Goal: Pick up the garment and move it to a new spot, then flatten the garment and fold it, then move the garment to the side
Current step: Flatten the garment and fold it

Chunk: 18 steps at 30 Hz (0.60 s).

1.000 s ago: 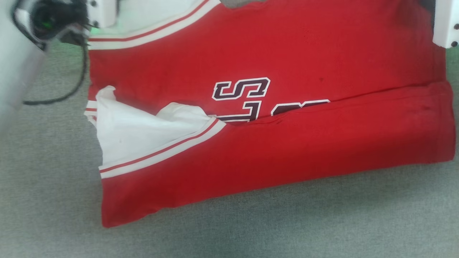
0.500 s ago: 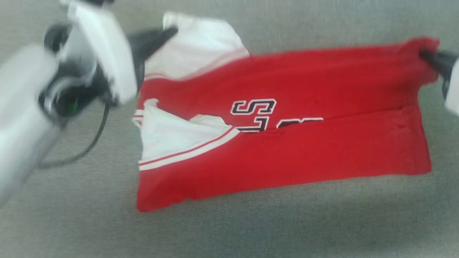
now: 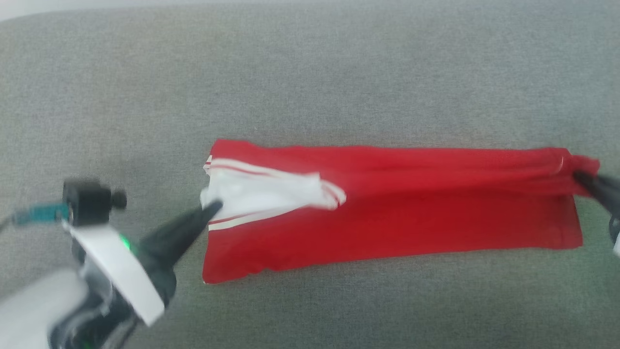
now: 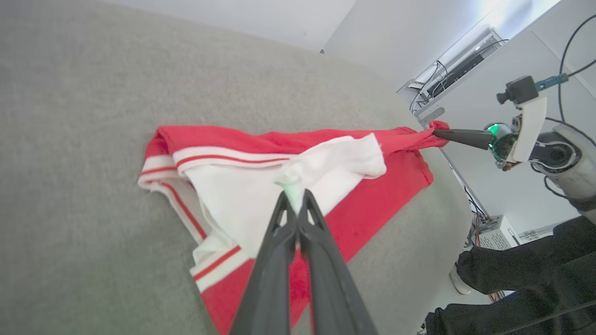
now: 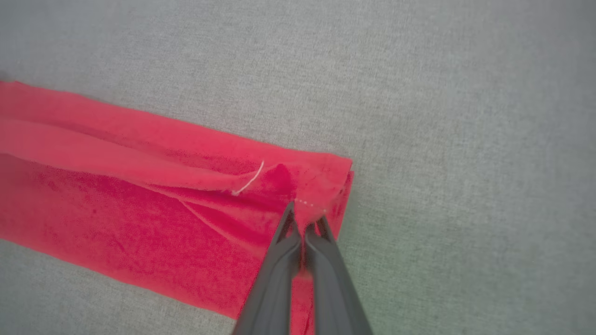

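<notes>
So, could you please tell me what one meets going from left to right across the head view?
The left gripper → white lining at the near end of the garment → its long red folded body → the right gripper, pinching the far end.

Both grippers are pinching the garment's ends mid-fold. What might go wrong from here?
1. The left gripper holds just a small pinch of white lining; it may slip out and let the fold drop.
2. The right gripper has bunched the end of the garment; releasing there could leave wrinkles.
</notes>
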Tool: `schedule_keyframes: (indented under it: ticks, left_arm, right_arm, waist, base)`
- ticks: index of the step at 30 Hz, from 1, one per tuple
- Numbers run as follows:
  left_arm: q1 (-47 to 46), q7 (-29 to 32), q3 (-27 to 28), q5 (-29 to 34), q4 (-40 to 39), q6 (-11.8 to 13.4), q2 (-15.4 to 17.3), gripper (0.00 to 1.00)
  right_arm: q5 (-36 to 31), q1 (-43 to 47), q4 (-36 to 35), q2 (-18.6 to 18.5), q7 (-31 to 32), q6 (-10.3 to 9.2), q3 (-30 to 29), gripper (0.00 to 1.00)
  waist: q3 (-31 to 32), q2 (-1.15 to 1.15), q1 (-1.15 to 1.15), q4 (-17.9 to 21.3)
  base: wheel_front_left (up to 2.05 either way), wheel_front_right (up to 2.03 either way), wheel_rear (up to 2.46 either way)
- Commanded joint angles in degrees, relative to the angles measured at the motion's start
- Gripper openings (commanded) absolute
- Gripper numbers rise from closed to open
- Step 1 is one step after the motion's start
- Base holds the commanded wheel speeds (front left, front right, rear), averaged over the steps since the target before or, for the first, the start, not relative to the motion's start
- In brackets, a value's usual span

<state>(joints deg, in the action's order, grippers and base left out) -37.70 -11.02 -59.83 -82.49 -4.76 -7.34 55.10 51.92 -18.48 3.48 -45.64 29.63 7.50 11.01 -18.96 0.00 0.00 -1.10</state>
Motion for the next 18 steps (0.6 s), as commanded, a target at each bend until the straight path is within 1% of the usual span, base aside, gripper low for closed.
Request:
schedule_keyframes:
  ticks: [1, 3, 6, 9, 13, 14, 15, 16, 17, 18]
  left_arm:
    - [2.1, -1.1, -0.3, -0.5, -0.4, 0.5, 0.1, 0.00]
    - [4.3, -1.8, -1.5, 0.6, -0.5, 1.1, -0.3, 0.00]
    - [5.8, -2.2, -2.7, 1.7, 1.6, 1.6, -2.4, 0.00]
    - [5.6, -2.3, -3.5, 2.5, 5.7, 1.5, -5.1, 0.00]
    - [4.5, -2.2, -4.1, 3.3, 10.7, 0.9, -8.1, 0.00]
    - [4.3, -2.3, -4.1, 3.4, 11.9, 0.8, -8.7, 0.00]
    - [4.1, -2.5, -4.2, 3.7, 12.9, 0.6, -9.1, 0.00]
    - [4.0, -2.7, -4.2, 4.1, 13.8, 0.7, -9.6, 0.07]
    - [4.1, -2.8, -3.8, 4.3, 14.4, 0.6, -10.0, 0.28]
    - [4.3, -3.2, -3.5, 4.4, 15.0, 0.6, -10.3, 0.63]
  right_arm:
    - [-0.2, 2.1, -0.8, 0.9, -0.5, -0.03, -0.8, 0.00]
    - [-0.6, 4.4, -1.6, 1.8, -0.6, -0.02, -1.8, 0.00]
    - [-1.9, 6.1, -2.1, 3.6, -0.9, -0.02, -2.6, 0.00]
    - [-3.2, 6.2, -0.9, 5.3, -1.2, -0.02, -2.7, 0.00]
    - [-4.9, 5.0, 0.5, 6.4, -1.2, -0.02, -1.7, 0.00]
    - [-5.2, 4.7, 0.6, 6.7, -1.6, -0.02, -1.5, 0.05]
    - [-5.5, 4.5, 0.8, 7.0, -1.7, -0.02, -1.4, 0.27]
    - [-5.5, 4.3, 0.8, 7.1, -1.9, -0.02, -1.3, 0.46]
    - [-5.2, 4.3, 0.5, 7.2, -2.1, -0.02, -1.4, 0.91]
    - [-4.6, 4.4, 0.2, 7.3, -2.1, -0.02, -1.7, 1.00]
  waist:
    - [-0.3, 0.00, 0.00, -0.1]
    - [-0.7, 0.00, 0.00, -0.3]
    - [-1.6, 0.00, 0.00, -0.5]
    - [-2.2, 0.00, 0.00, -0.4]
    - [-2.8, 0.00, 0.00, -0.1]
    - [-2.8, 0.00, 0.00, 0.0]
    - [-2.8, 0.00, 0.00, 0.2]
    - [-2.6, 0.00, 0.00, 0.2]
    - [-2.5, 0.00, 0.00, 0.3]
    - [-2.2, 0.00, 0.00, 0.3]
  base:
    - [0.00, 0.00, 0.00]
    - [0.00, 0.00, 0.00]
    - [0.00, 0.00, 0.00]
    - [0.00, 0.00, 0.00]
    - [0.00, 0.00, 0.00]
    - [0.00, 0.00, 0.00]
    - [0.00, 0.00, 0.00]
    - [0.00, 0.00, 0.00]
    - [0.00, 0.00, 0.00]
    - [0.00, 0.00, 0.00]
